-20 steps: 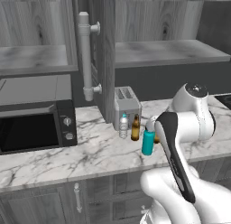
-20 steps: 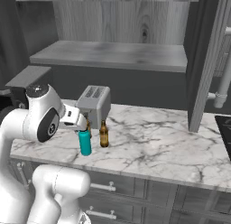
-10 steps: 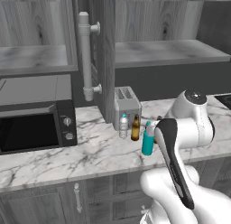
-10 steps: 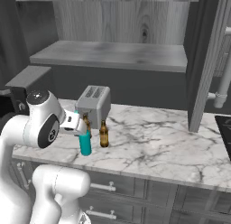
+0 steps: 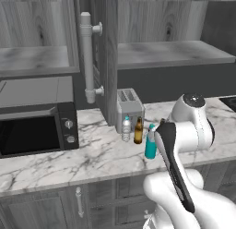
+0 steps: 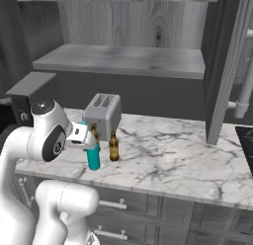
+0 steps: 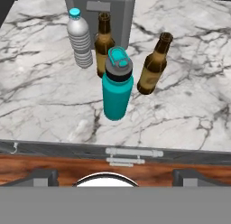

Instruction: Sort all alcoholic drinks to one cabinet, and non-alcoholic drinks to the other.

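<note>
Gripper: the two-finger gripper (image 6: 88,138) sits at the end of the white arm, just above and to the left of the flask in the right base view; its jaws stand wide apart with nothing between them.
Teal flask: the teal cylindrical flask with a dark cap (image 7: 116,84) stands upright on the white marble counter (image 7: 40,105), straight ahead of the hand and nearest to it, not touched by the fingers.
First beer bottle: an amber-brown glass bottle with a long neck (image 7: 154,65) stands ahead and to the right of the flask in the hand view, apart from it.
Second beer bottle: a like amber-brown bottle (image 7: 103,43) stands directly beyond the flask, partly hidden by the flask's cap, close to the grey metal toaster (image 7: 99,8).
Water bottle: the clear ribbed plastic bottle with a pale cap (image 7: 80,39) stands beyond and left of the flask, beside the second beer bottle; whether they touch is hard to tell.
Cabinets: the dark grey wood-grain wall cabinet (image 6: 126,59) hangs above the counter, its door with a pale bar handle (image 5: 87,59) swung open; a second one (image 5: 34,62) is beside it, over the black microwave (image 5: 34,131).
</note>
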### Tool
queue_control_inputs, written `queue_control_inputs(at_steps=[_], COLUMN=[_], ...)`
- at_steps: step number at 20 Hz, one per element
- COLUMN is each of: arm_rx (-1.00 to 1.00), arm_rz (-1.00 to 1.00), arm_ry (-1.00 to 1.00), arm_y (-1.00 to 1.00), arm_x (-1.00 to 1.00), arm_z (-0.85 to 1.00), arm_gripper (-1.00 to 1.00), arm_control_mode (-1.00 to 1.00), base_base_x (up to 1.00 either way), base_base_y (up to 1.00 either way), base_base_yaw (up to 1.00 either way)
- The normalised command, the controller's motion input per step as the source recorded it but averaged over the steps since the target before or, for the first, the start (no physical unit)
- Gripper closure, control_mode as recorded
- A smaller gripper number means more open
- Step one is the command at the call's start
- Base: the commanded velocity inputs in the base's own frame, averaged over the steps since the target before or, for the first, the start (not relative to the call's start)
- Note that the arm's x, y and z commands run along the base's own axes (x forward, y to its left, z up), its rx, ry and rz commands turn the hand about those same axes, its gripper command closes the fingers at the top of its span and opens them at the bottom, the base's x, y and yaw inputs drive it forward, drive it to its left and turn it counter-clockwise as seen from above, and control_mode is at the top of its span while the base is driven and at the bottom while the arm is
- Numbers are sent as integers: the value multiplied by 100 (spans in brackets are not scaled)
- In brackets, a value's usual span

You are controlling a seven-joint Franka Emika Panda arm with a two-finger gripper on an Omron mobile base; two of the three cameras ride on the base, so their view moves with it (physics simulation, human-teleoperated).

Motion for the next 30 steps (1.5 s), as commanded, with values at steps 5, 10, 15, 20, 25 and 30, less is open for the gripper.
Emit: queue_control_inputs(at_steps=[5,10,15,20,25,30], arm_rx=[-2,-1,0,0,0,0], arm_rz=[0,0,0,0,0,0], arm_ry=[-9,-12,-11,-7,-8,-10], arm_y=[0,0,0,0,-2,-1], arm_x=[0,0,0,0,0,0], arm_z=[-29,-28,-29,-37,-38,-30], arm_gripper=[-100,-100,-100,-100,-100,-100], arm_control_mode=[-100,-100,-100,-100,-100,-100], base_base_x=[0,0,0,0,0,0], base_base_y=[0,0,0,0,0,0], base_base_yaw=[0,0,0,0,0,0])
